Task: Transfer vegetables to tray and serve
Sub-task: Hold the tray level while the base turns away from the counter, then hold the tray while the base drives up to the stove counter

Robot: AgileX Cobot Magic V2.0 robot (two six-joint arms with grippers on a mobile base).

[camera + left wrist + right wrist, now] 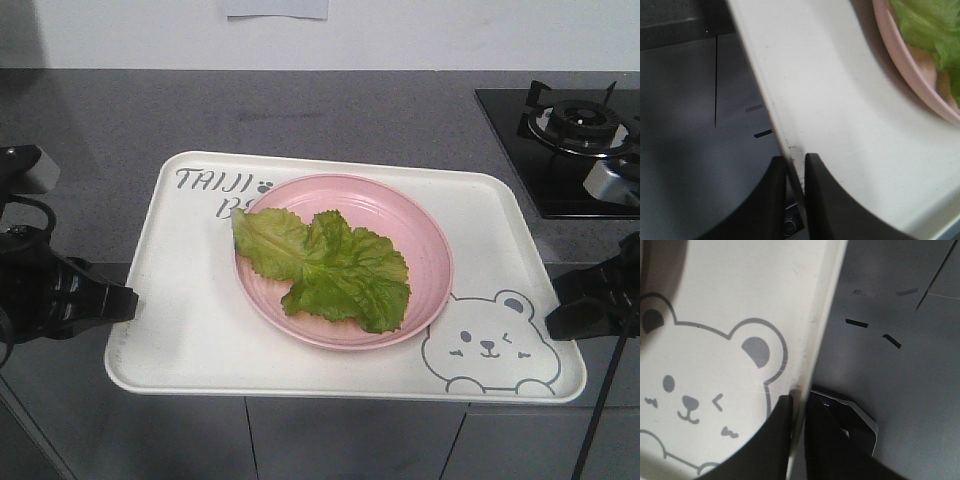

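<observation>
Cream-white in colour, the tray (190, 300) lies level at the centre of the scene with its long side running left to right. Its far part is over the grey counter (150, 110). Its near part projects past the counter's near edge, above the cabinet fronts (340, 440). The tray is raised off the counter.

Lettuce (330, 265): crinkly green leaves lie flat and overlapping on the pink plate (425, 235). One leaf sticks out over the plate's far left rim. The plate stands on the middle of the tray. Its far left rim covers part of the grey lettering (210, 181) in the tray's far left corner. Its near right rim is just beside the ear of the bear (490, 350) printed in the near right corner.

Left gripper (128, 302): positioned at the tray's left edge, on the near half. The left wrist view shows its two black fingers (760, 200) one on each side of the raised rim, clamped on it.

Right gripper (556, 310): positioned at the tray's right edge, level with the bear. The right wrist view shows its fingers (765, 450) pinching the rim, one on the printed face just beside the bear's ear and the other on the outer side.

Hob (575, 130): a black panel with one burner, set in the counter at far right, near the tray's far right corner but apart from it.
</observation>
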